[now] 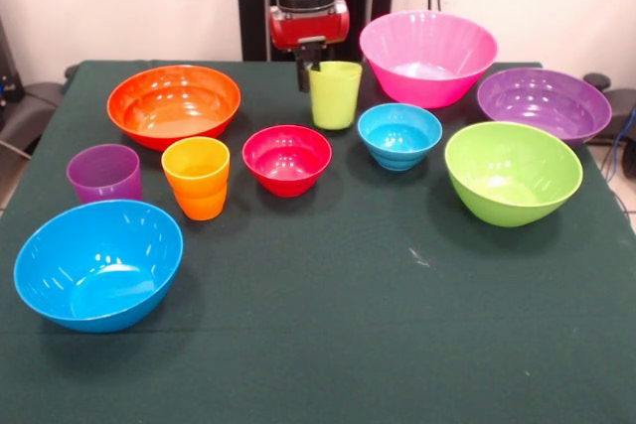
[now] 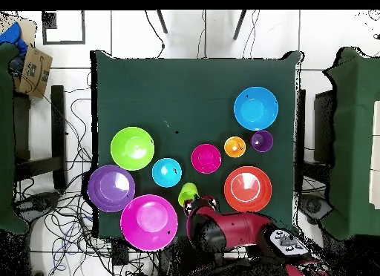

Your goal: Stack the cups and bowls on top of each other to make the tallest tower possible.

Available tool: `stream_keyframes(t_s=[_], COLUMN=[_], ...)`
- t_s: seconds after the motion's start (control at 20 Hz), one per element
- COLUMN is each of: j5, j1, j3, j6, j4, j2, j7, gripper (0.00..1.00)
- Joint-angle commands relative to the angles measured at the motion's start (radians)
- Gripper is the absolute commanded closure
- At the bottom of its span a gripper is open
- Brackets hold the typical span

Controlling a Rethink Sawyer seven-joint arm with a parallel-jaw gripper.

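Front view: the end effector (image 1: 304,69) hangs low at the back of the bench (image 1: 328,345), its dark tip just beside the lime green cup (image 1: 334,94), at the cup's rim — whether it is clenched or released I cannot tell. The cup is tilted toward the back. In front of it sit the small red bowl (image 1: 286,159) and the small light blue bowl (image 1: 399,135), near each other but apart. The big pink bowl (image 1: 428,57) is just beside the cup at the back, with the purple bowl (image 1: 544,103) and the lime green bowl (image 1: 513,172) further out on that side. On the other side lie the wide orange bowl (image 1: 174,104), the orange cup (image 1: 196,177), the purple cup (image 1: 104,173) and, nearest the camera, the big blue bowl (image 1: 98,263). Nothing is nested — every piece stands alone on the green cloth.
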Motion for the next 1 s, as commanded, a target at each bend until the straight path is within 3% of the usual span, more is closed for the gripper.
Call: stream_keyframes(t_s=[0.05,0.7,1.0], j5=[-0.030,0.037,0.090], j1=[-0.013,-0.028,-0.069], j3=[0.132,0.201,0.271], j6=[0.096,0.236,0.342], j4=[-0.073,-0.009,0.061], j2=[-0.039,-0.183,-0.318], j7=[0.040,0.033,0.012], gripper=[1.00,1.00,1.00])
